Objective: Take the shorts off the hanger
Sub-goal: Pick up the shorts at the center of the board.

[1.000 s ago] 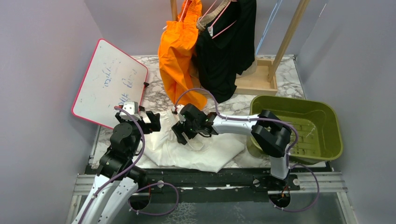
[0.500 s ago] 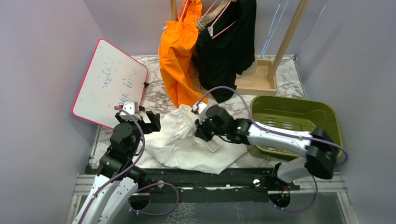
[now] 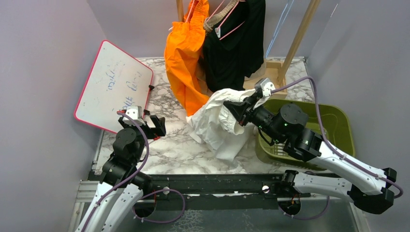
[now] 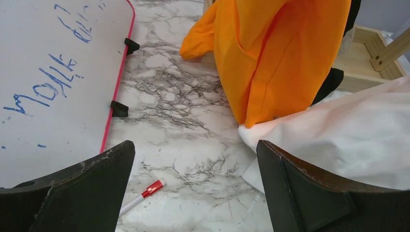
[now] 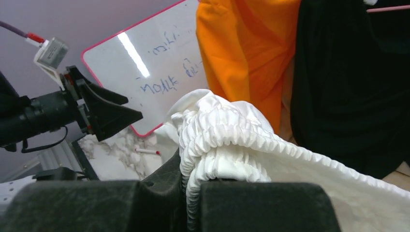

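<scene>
White shorts [image 3: 217, 126] now lifted, waistband [image 5: 227, 140] clamped in right claw [image 3: 235, 107], hanging lengthwise downward, left claw [image 4: 196, 147] apart

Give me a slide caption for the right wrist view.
Right gripper shut on the gathered waistband of the white shorts, with orange shorts and black shorts hanging behind.

Top view high, rear, looking down; wrist views low, close-in — all share white shorts [image 3: 217, 123], whiteboard [image 3: 113, 82].

blue handwriting on the whiteboard [image 3: 112, 83]; none of it legible.
</scene>
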